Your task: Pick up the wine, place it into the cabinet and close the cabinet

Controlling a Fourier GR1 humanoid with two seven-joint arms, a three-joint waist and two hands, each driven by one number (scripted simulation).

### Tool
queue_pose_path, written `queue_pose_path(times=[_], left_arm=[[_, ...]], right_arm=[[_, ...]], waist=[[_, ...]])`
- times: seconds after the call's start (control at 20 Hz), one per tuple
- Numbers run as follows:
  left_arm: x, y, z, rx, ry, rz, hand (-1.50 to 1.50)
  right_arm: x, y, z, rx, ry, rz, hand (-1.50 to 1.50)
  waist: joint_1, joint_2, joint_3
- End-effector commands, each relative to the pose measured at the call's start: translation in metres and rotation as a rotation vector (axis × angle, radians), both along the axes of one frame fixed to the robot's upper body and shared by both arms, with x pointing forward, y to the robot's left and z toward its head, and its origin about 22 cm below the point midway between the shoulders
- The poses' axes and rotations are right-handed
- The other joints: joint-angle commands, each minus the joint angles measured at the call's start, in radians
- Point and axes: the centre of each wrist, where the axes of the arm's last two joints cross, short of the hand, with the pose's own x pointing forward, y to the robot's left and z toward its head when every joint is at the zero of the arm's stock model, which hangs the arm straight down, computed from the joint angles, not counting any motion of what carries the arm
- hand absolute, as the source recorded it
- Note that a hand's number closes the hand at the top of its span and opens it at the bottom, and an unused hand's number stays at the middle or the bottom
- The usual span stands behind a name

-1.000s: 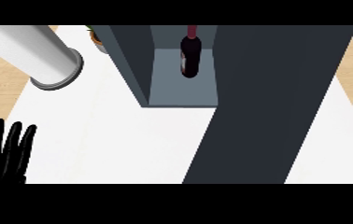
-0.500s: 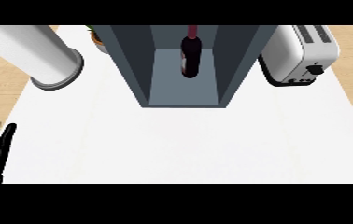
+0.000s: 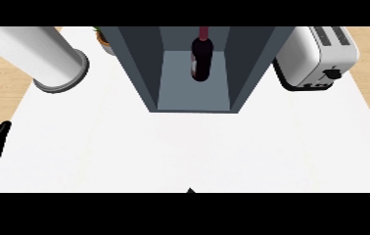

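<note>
Dark red wine bottle (image 3: 201,58) stands inside grey open-front cabinet (image 3: 192,70) at 12 o'clock. Left robot hand (image 3: 4,135) at 9 o'clock edge, state unclear; right just a fingertip at 6 o'clock edge. Next: close door.

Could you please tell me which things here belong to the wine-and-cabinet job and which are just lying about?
Job:
wine bottle, standing inside the cabinet
cabinet, front open
left hand, only a sliver at the left edge

Lying about:
toaster, right of the cabinet
white cylinder, left of it
plant pot, mostly hidden behind the cabinet
</note>
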Motion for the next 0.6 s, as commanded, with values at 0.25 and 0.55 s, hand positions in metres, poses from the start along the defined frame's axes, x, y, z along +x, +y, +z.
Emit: queue_pose_path(times=[0.25, 0.55], left_arm=[[0.005, -0.006, -0.003, -0.014, 0.001, -0.043, -1.50], [0.012, -0.006, 0.015, -0.044, 0.006, -0.041, -1.50]], right_arm=[[0.020, 0.056, 0.019, 0.038, -0.042, 0.074, 1.50], [0.041, 0.063, 0.044, 0.076, -0.020, 0.085, 1.50]], waist=[[0.024, 0.009, -0.002], [0.032, 0.009, 0.000]])
